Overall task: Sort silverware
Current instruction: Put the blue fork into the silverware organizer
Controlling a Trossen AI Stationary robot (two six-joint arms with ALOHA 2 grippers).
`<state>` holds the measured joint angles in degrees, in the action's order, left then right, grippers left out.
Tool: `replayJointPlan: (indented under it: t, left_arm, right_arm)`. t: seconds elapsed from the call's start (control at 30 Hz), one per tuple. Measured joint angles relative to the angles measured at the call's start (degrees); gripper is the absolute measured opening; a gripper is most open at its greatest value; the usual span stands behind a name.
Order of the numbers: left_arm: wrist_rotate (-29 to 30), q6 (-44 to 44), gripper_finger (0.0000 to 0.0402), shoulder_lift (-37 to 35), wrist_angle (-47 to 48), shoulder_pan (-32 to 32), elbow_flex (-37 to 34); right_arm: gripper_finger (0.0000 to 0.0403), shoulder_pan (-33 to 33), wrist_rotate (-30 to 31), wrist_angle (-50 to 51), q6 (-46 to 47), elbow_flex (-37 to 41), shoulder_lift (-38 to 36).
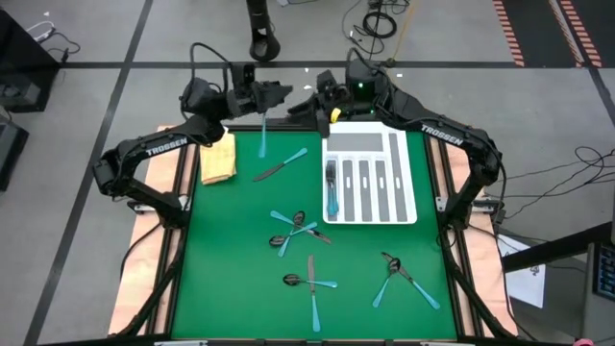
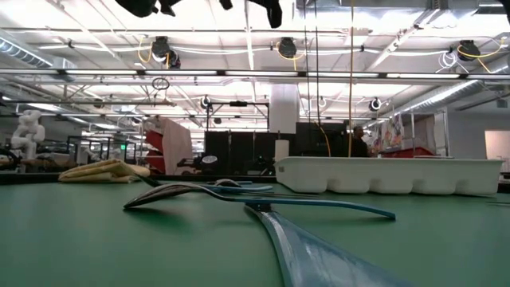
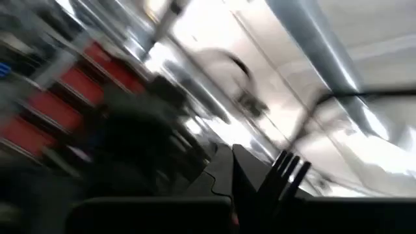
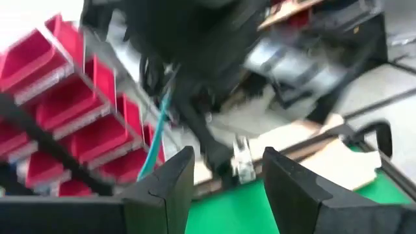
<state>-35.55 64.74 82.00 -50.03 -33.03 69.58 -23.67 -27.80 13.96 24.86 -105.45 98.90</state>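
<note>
A: Which way does the fork (image 1: 262, 137) in the left claw (image 1: 272, 96) run?

B: Lengthwise away from the claw toward the near side of the tabletop (image 1: 231, 288), its light-blue handle hanging free; the left wrist view shows its dark tines (image 3: 289, 170) beside the clamped fingers.

A: And the right claw (image 1: 318, 99)?

B: Partly open and empty, facing the left one above the far edge, just behind the white tray (image 1: 407, 183).

A: The remaining silverware (image 1: 300, 231)?

B: Blue handles, dark heads, scattered on the green surface; some lie in the tray. A yellow cloth (image 1: 218, 158) lies at the left. Red bins (image 4: 78, 104) show beyond.
</note>
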Motion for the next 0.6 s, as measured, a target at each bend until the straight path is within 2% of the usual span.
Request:
replayJointPlan:
  t: [0.2, 0.33, 0.6]
  left_arm:
    - [16.64, -5.28, 0.0000, 0.09, -1.32, 1.22, 0.00]
    - [20.57, -8.23, 0.0000, 0.11, -1.93, 2.97, 0.00]
    - [26.35, -16.38, 0.0000, 0.11, 0.05, 5.87, 0.00]
  right_arm:
    - [0.0167, -1.37, 2.74, 9.35, -8.01, 0.00, -0.34]
    - [0.0167, -3.14, 1.96, 8.05, -7.63, 0.01, -0.44]
    - [0.0166, -5.38, -15.88, 7.30, -5.40, 0.00, -0.76]
